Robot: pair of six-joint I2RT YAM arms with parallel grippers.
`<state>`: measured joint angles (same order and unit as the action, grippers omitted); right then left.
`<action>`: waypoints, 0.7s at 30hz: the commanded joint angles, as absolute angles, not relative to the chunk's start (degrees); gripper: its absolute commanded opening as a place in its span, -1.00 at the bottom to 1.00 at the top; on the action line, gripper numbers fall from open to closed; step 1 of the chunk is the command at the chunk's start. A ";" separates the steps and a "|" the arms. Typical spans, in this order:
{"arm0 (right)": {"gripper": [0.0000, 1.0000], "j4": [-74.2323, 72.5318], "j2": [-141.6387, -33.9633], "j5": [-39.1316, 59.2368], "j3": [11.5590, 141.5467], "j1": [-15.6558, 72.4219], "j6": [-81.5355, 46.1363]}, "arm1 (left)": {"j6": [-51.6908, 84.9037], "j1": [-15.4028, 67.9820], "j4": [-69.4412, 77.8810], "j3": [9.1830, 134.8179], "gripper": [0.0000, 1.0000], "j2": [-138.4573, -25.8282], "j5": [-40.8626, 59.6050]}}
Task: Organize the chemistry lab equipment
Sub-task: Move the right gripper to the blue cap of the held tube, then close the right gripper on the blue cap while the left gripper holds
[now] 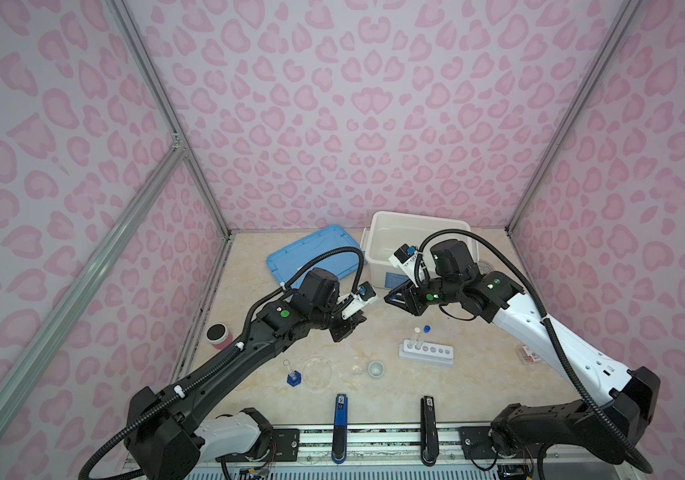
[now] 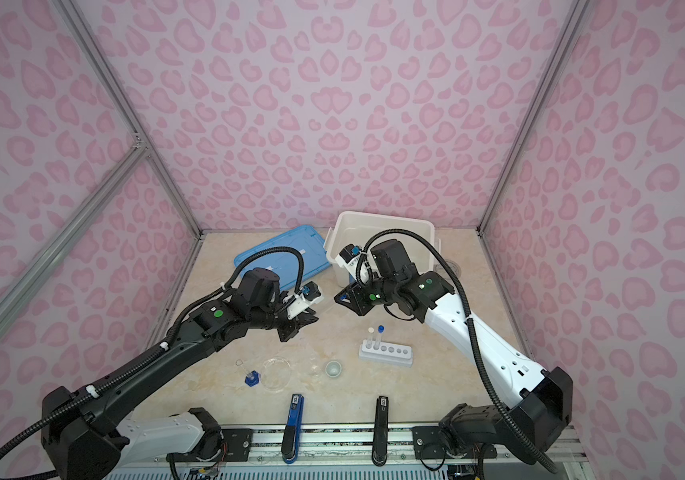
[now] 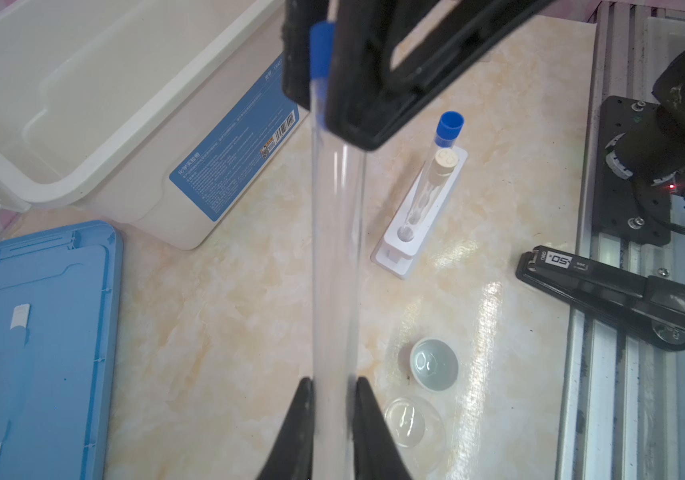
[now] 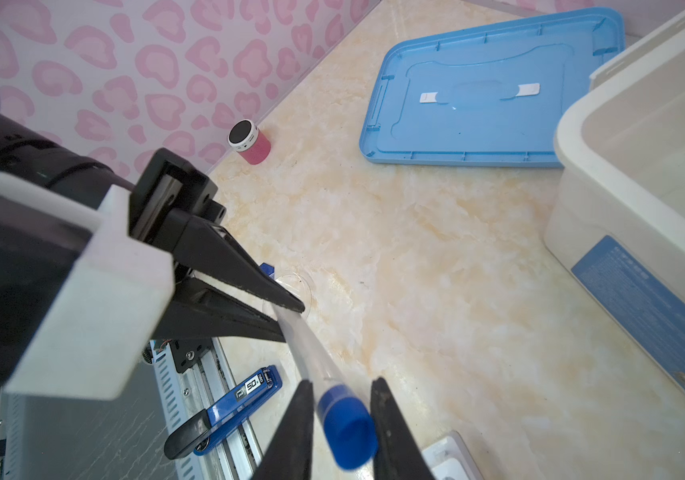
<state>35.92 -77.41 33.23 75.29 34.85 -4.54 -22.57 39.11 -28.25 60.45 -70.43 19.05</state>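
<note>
Left tool (image 3: 334, 386) is clamped on the clear body of a blue-capped tube (image 3: 334, 249), one black finger pressed to each side of it. The right tool (image 4: 341, 384) is closing on the same tube at its blue cap (image 4: 349, 432), with a finger on either side of the cap. Gripped by the left tool alone, the tube hangs in the air above the tabletop (image 1: 477, 370), behind the white six-hole rack (image 1: 427, 353) and off toward the left arm, well clear of the rack. The rack stands on the tabletop with a white-capped tube (image 1: 417, 336) and a second blue-capped tube (image 1: 427, 332) upright side by side in the two holes at its left end. A small white cup (image 1: 376, 368) sits mouth up near the rack's front left corner. Farther left of the rack, past the cup, lies the clear round dish (image 1: 316, 372). The tiny blue-based cylinder (image 1: 293, 375) is just beside the dish, on the side away from the rack. Behind the rack stands a white bin (image 1: 378, 232), and a blue lid (image 1: 311, 253) lies flat behind the rack and to its left.
</note>
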 commanded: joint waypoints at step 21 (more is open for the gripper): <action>-0.65 34.15 -77.63 33.64 74.21 35.24 -5.58 | -22.41 39.20 -26.37 60.47 -0.41 -69.70 18.72</action>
<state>34.17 -77.45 34.15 74.48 35.24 -5.41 -22.57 39.11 -28.16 60.45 -70.15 18.02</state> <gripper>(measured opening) 0.176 0.286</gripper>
